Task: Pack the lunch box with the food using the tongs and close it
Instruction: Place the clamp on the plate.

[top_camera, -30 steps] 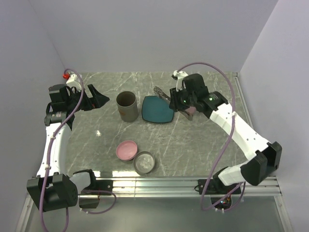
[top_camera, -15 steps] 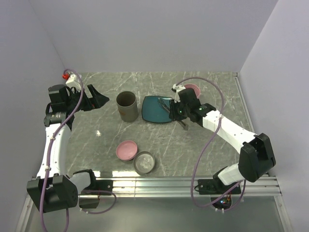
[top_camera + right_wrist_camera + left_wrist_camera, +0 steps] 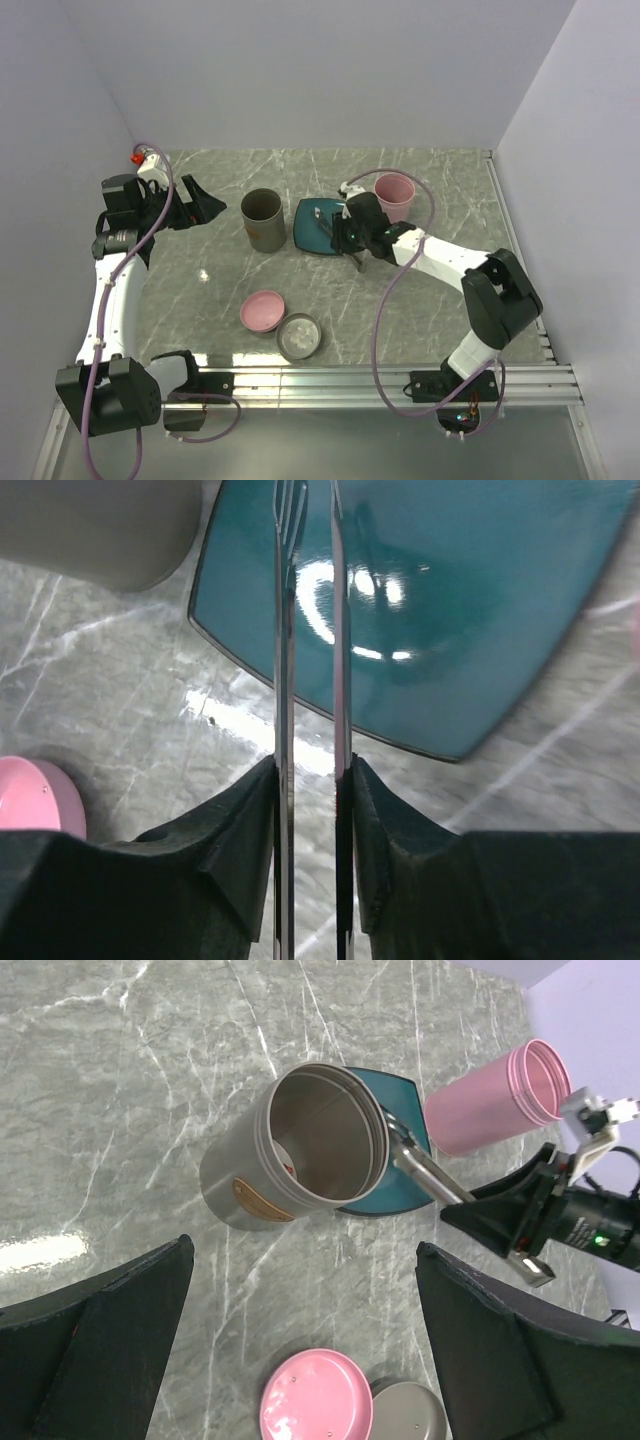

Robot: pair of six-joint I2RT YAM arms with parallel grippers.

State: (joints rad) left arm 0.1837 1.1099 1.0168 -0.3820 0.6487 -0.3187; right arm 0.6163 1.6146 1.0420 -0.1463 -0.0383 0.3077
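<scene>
My right gripper (image 3: 352,234) (image 3: 312,770) is shut on the slim silver tongs (image 3: 283,630), whose two arms run forward over the teal plate (image 3: 480,600) (image 3: 312,240). In the left wrist view the tongs (image 3: 425,1172) end by the rim of the open grey lunch box (image 3: 300,1150) (image 3: 262,218). A small red bit of food (image 3: 289,1168) shows low inside it. No food shows on the plate. My left gripper (image 3: 205,207) (image 3: 305,1250) hangs open, left of the grey lunch box, holding nothing.
An open pink container (image 3: 394,193) (image 3: 495,1095) stands right of the plate. A pink lid (image 3: 263,310) (image 3: 315,1398) and a grey lid (image 3: 299,335) lie side by side near the table's front. Walls close in the table at the back and sides.
My right arm has swung left with the tongs, out over the plate toward the grey lunch box, uncovering the pink container. The left arm has not moved.
</scene>
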